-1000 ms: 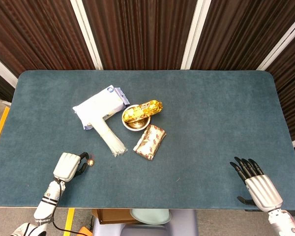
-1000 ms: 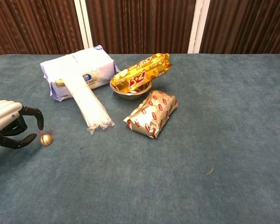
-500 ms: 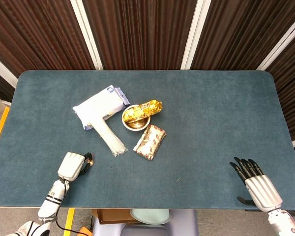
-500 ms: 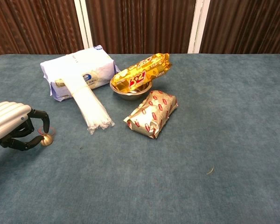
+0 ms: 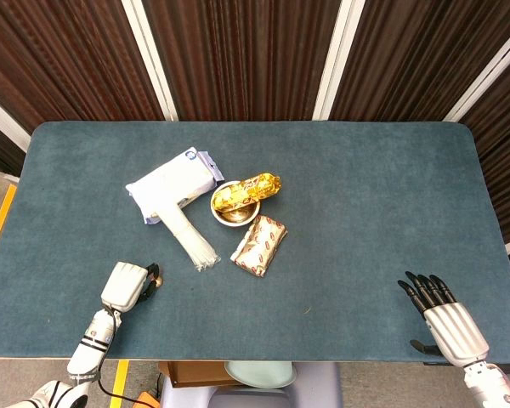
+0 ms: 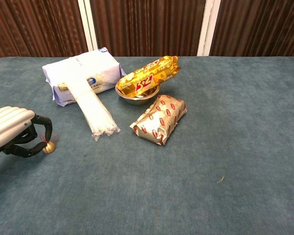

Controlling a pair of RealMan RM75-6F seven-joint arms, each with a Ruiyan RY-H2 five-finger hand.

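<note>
— Near the left robot hand [image 6: 14, 132]?
— Small brass-coloured bell [image 6: 48, 146], round and shiny, red cord at top, sitting on the teal counter [image 6: 225, 147] near its front left edge. Right at the curled dark fingertips [image 6: 47, 128].
— And the right robot hand [image 5: 446, 321]?
— Resting at the counter's front right corner, fingers straight and slightly apart, holding nothing.

A teal, felt-like cloth is seen over the worktop [image 5: 365, 187]. The left hand [image 6: 10, 129] is shelled in white with black fingers [image 6: 45, 128], as is the right hand [image 5: 446, 321]. The small bell [image 6: 49, 146] is brass-gold. The tissue pack [image 6: 83, 73] is white with blue print, the snack bag [image 6: 149, 73] gold with red lettering, the wrapped packet [image 6: 159, 119] red-patterned on gold, the bowl [image 6: 134, 98] metallic.
</note>
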